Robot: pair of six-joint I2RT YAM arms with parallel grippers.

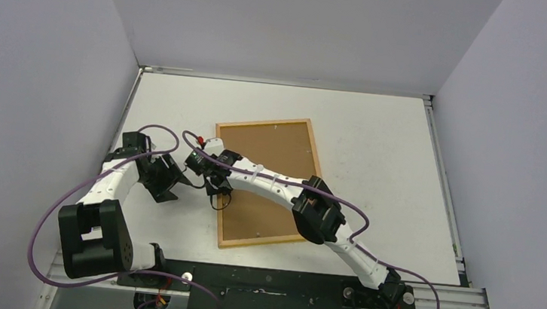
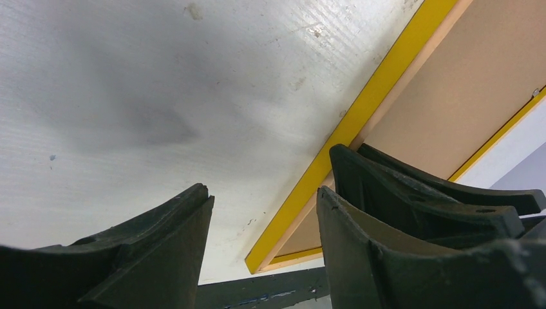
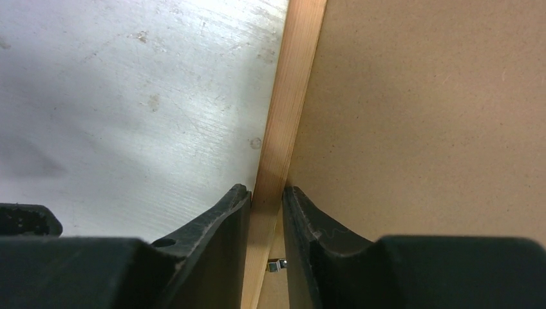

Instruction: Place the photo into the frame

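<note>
Right gripper (image 3: 266,193): nearly closed, pinching the left rail of the frame (image 3: 293,96), likely to lift or steady that edge. Left gripper (image 2: 263,193): partly open, holding nothing, just beside that rail over the desk (image 2: 129,96). The frame lies back-up, backing board (image 3: 438,116) inside. Photo not visible, perhaps beneath.

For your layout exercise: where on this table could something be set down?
Bare: table right of the frame, and the far strip behind it. Crowded: the frame's left edge, where left gripper and right gripper meet.
</note>
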